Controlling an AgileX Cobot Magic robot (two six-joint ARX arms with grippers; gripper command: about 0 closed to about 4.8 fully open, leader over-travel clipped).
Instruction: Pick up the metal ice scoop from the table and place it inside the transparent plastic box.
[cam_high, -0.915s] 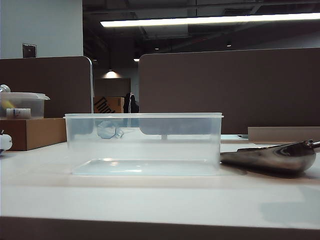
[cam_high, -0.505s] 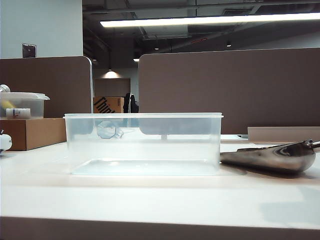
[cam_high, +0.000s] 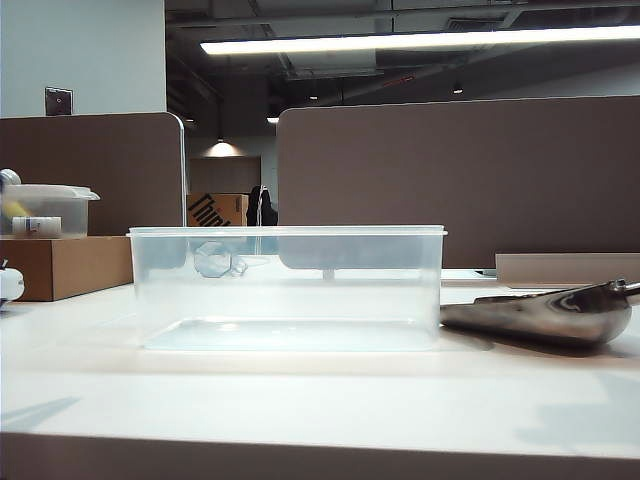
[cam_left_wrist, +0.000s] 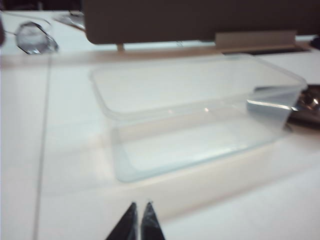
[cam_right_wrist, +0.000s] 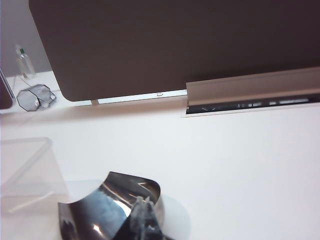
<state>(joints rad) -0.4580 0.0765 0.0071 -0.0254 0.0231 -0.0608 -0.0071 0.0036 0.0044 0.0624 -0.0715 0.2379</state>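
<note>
The transparent plastic box (cam_high: 285, 231) stands empty in the middle of the table (cam_high: 300, 400). To its right the metal ice scoop (cam_high: 545, 315) lies on the tabletop, its bowl close to the box's end wall. Neither gripper shows in the exterior view. In the left wrist view my left gripper (cam_left_wrist: 140, 205) is shut and empty, short of the box (cam_left_wrist: 175, 130), with the scoop (cam_left_wrist: 306, 104) beyond the box's far end. In the right wrist view my right gripper (cam_right_wrist: 142, 200) is shut with nothing between its fingers; its tips overlap the scoop's bowl (cam_right_wrist: 100, 210), beside a box corner (cam_right_wrist: 25, 165).
A brown cardboard box (cam_high: 65, 265) carrying a small lidded container (cam_high: 45, 210) stands at the left. A faceted glass object (cam_high: 215, 260) sits behind the clear box. Brown partitions (cam_high: 460, 180) and a cable slot (cam_right_wrist: 250, 92) line the table's back edge.
A faint shadow has appeared on the front left of the table in the exterior view. The box and the scoop have not moved.
</note>
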